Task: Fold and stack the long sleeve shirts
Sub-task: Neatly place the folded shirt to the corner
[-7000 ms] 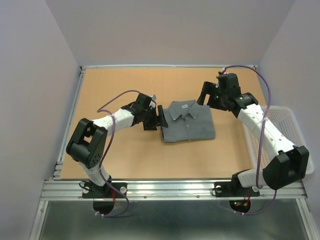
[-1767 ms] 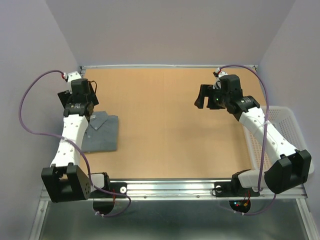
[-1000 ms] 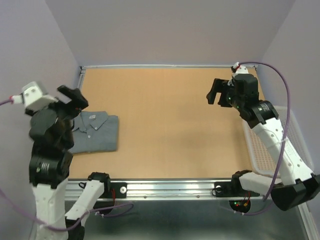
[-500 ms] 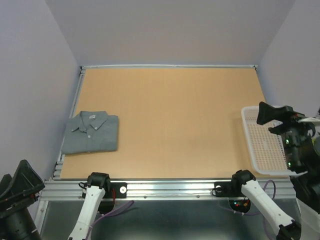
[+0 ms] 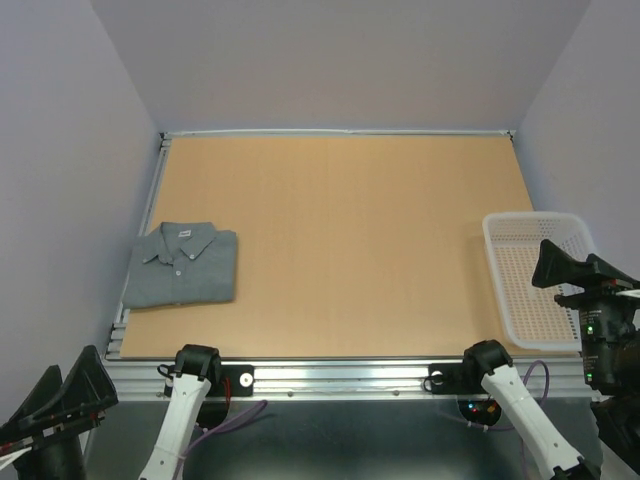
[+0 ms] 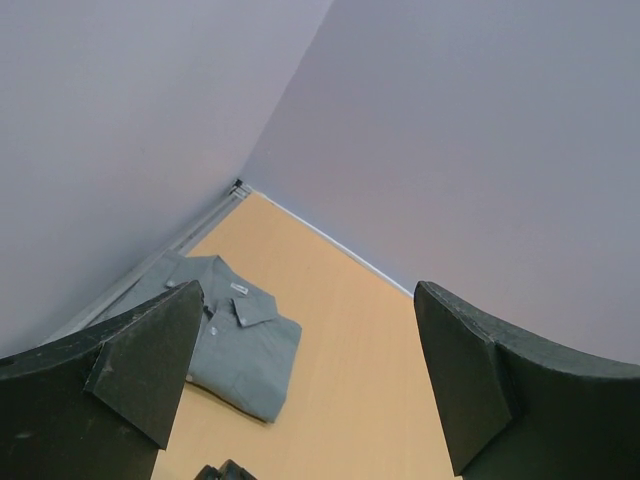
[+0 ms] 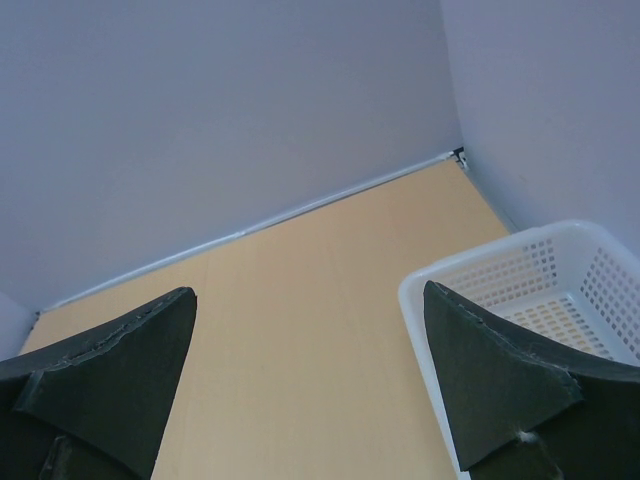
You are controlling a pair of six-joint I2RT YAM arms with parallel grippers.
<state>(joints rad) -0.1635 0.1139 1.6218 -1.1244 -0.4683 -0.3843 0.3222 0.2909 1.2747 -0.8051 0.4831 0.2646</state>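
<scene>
One folded grey long sleeve shirt (image 5: 182,265) lies flat, collar up, at the table's left edge; the left wrist view shows the shirt (image 6: 230,335) far below and to the left. My left gripper (image 5: 70,385) hangs off the near left corner of the table, well away from the shirt, open and empty. In its wrist view, the left gripper (image 6: 308,290) has table and part of the shirt far below between its wide-apart fingers. My right gripper (image 5: 583,272) is raised high at the near right by the basket, open and empty. The right wrist view confirms the right gripper (image 7: 309,290) holds nothing.
A white mesh basket (image 5: 497,270) stands at the table's right edge, seen too in the right wrist view as the basket (image 7: 420,300), nothing visible in it. The tan table (image 5: 350,220) is bordered by a metal rail at the front and purple-grey walls.
Both arms have swung back off the table toward the near corners and risen higher. The shirt has moved from the middle of the table to the left edge.
</scene>
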